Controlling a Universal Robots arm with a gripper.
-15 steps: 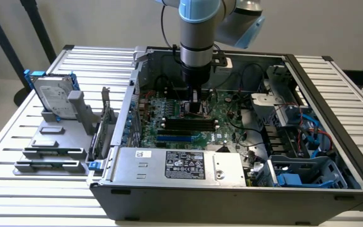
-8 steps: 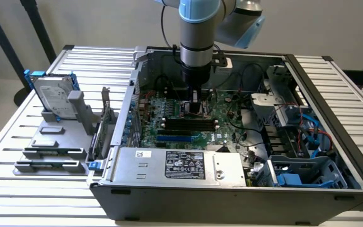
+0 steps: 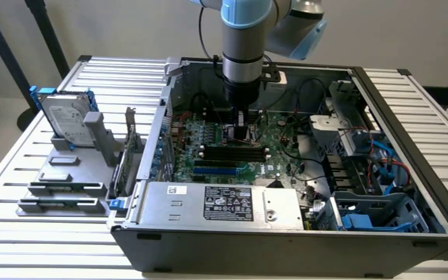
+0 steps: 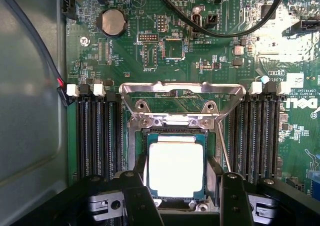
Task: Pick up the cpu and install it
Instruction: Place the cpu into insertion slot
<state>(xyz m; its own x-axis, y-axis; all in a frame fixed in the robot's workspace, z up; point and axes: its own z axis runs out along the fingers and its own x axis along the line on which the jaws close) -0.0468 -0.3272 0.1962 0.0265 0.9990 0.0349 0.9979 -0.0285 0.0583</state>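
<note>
The cpu (image 4: 176,168), a square chip with a bright silvery top and a thin green rim, lies level within the frame of the open socket (image 4: 137,151) on the green motherboard (image 4: 150,55). I cannot tell whether it is fully seated. My gripper (image 4: 178,198) straddles it, with one black finger (image 4: 135,196) at each side edge, shut on the chip. The socket's metal load plate (image 4: 182,89) is swung up and its thin lever (image 4: 223,146) stands free. In the exterior view the gripper (image 3: 244,133) points straight down into the middle of the computer case (image 3: 399,116).
Black memory slots (image 4: 97,136) flank the socket on both sides, and black cables (image 4: 215,28) cross the board beyond it. In the exterior view a grey power supply (image 3: 224,204) fills the case front. A hard drive in a blue frame (image 3: 67,119) stands on a grey holder (image 3: 60,186) to the left.
</note>
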